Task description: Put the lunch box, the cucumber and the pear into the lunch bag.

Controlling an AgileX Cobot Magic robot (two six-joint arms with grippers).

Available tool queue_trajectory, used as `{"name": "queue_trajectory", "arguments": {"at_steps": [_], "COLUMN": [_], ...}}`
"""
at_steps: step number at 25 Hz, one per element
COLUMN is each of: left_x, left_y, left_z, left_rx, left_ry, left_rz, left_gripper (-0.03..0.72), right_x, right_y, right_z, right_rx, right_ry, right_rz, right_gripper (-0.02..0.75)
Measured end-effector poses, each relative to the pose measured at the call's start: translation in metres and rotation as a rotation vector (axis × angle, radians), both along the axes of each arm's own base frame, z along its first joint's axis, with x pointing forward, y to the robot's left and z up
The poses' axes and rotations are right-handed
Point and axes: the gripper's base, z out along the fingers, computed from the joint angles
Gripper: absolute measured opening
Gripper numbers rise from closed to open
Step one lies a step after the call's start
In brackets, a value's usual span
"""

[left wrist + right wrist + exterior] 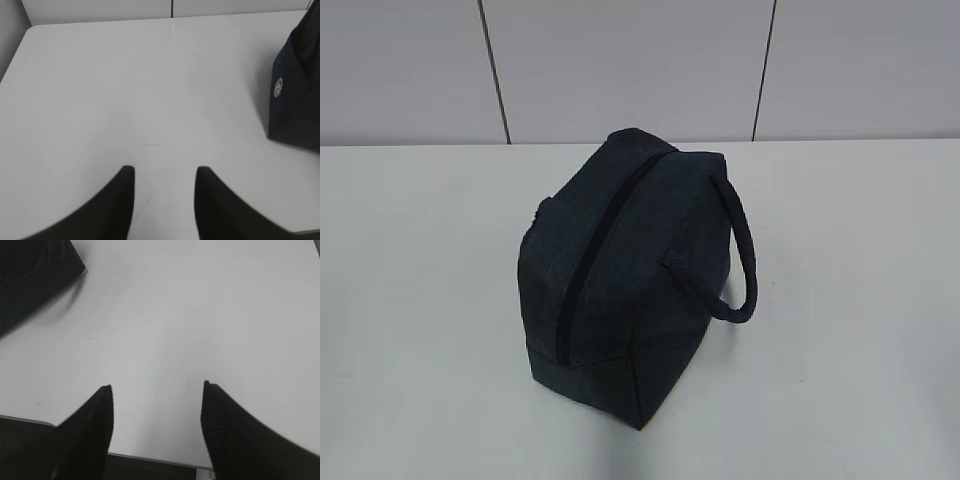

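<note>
The dark navy lunch bag (615, 275) stands in the middle of the white table with its zipper shut along the top and its looped strap handle (745, 265) hanging to the right. Its side with a small round emblem shows at the right edge of the left wrist view (295, 100), and a corner of the lunch bag sits at the top left of the right wrist view (35, 275). My left gripper (165, 172) is open over bare table. My right gripper (156, 387) is open near the table's front edge. Lunch box, cucumber and pear are out of view.
The white table (430, 300) runs back to a grey panelled wall (620, 60). The table's front edge (150, 460) shows just below my right gripper's fingers. Neither arm appears in the exterior view.
</note>
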Motion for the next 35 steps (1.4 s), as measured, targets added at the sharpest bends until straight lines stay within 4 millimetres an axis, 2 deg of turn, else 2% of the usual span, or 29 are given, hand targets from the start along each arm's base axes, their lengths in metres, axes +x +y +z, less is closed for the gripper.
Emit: {"name": "queue_trajectory", "arguments": {"at_steps": [35], "left_x": [0.0], "left_y": [0.0], "left_z": [0.0], "left_rx": [0.0], "left_ry": [0.0], "left_rz": [0.0], "left_gripper": [0.241], "right_x": [0.0], "right_y": [0.0], "right_z": [0.0], "right_rx": [0.0], "right_ry": [0.0], "right_rz": [0.0], "right_gripper": [0.444]}}
